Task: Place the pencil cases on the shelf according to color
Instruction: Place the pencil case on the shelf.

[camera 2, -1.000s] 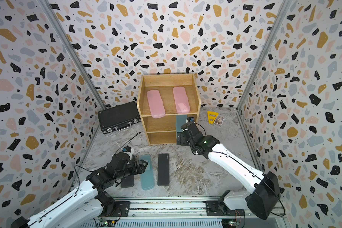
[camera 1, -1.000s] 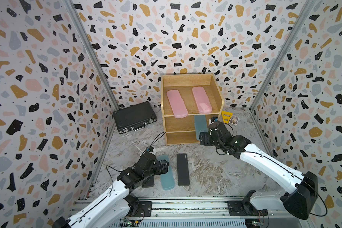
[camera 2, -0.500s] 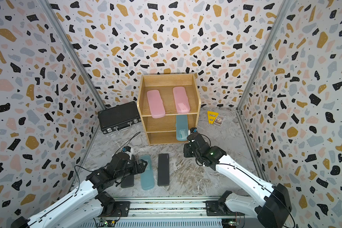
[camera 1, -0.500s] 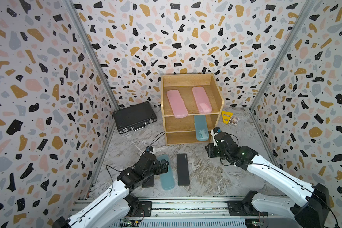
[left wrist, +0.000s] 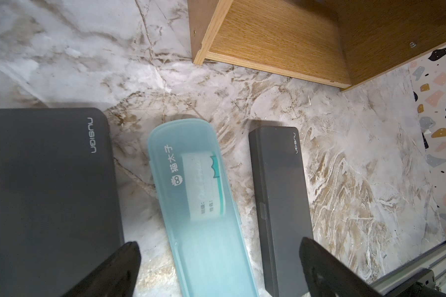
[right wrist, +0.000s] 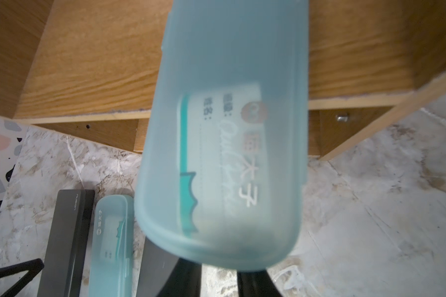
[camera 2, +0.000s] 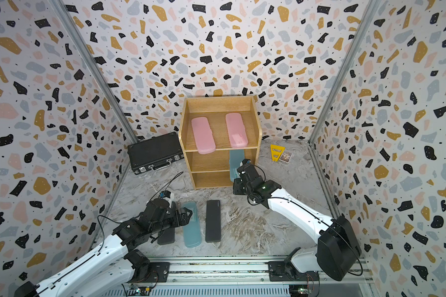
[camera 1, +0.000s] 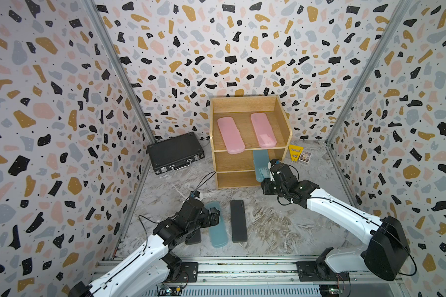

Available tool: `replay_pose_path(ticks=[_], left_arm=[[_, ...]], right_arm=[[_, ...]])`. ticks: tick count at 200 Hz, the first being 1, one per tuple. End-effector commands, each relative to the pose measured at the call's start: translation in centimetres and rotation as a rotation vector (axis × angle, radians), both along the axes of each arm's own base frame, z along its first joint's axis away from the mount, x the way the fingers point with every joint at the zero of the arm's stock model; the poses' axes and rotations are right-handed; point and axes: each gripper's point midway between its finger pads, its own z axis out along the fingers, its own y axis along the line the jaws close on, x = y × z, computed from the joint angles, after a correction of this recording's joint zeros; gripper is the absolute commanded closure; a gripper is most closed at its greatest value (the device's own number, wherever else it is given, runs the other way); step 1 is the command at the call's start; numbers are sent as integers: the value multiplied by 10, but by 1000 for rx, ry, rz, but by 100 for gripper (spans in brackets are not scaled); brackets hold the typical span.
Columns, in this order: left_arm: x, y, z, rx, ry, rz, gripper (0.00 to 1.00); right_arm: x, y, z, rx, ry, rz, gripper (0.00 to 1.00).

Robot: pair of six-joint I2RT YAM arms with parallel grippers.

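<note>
The wooden shelf [camera 1: 242, 102] [camera 2: 216, 102] holds two pink pencil cases [camera 1: 231, 136] [camera 1: 263, 129] on its top tier. A teal case [camera 1: 260, 162] [right wrist: 229, 128] sticks out of the middle tier. My right gripper [camera 1: 265, 181] [right wrist: 219, 270] is shut just at its near end, which hides the fingertips. On the floor lie a second teal case [camera 1: 218, 234] [left wrist: 204, 205] and two black cases [camera 1: 238, 221] [left wrist: 49, 192]. My left gripper [camera 1: 215, 217] [left wrist: 216, 246] hangs open over the floor teal case, holding nothing.
A black briefcase [camera 1: 175, 151] lies left of the shelf against the wall. A yellow card [camera 1: 295, 151] and a small box [camera 1: 304, 156] sit at the back right. Patterned walls close in three sides, and a metal rail [camera 1: 242, 267] runs along the front.
My right gripper drew back from the teal case on the middle tier, shut, and came forward again to the case's end. The left arm has not moved.
</note>
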Motion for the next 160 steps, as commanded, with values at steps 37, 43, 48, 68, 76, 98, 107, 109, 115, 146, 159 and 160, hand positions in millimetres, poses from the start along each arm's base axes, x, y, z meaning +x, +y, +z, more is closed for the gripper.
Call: replay_pose_path(ticks=[37,43,48,68,76,98,107,109,115,146,159,160], left_arm=[[-6,-1,-10,-9,24,-15,0],[-7,-1,-12,-8,30,-15,0],[-8,-1,-13,-10,33,-16,0],[-12,-1,-20,-9,55,-20,0],[-13,-2,-22,-15,62,-24,0],[-20,-3,-29,-24,93,-37,0],[-23,-3,-33,-28,106,-42,0],[-23,-4,-34,-29,109,-44,0],[-25,-4,-35,-34,117,-47,0],[-32,-6,-39,-58,141,-55,0],[-33,-8,-39,-64,142,-57,0],[-33,-8,-39,-63,142,-58,0]], right_arm=[[32,1,15,8,-63,-18,72],[34,0,15,5,-64,-21,72],[36,0,16,7,-67,-24,72],[41,-1,17,16,-73,-29,71],[42,-1,18,20,-74,-23,69],[33,-1,20,29,-64,-1,49],[26,-3,20,37,-53,8,39],[24,-3,20,40,-51,10,37],[19,-5,19,42,-44,15,34],[-15,-23,6,21,12,31,23],[-31,-32,0,12,40,36,19],[-33,-33,-1,11,41,38,19]])
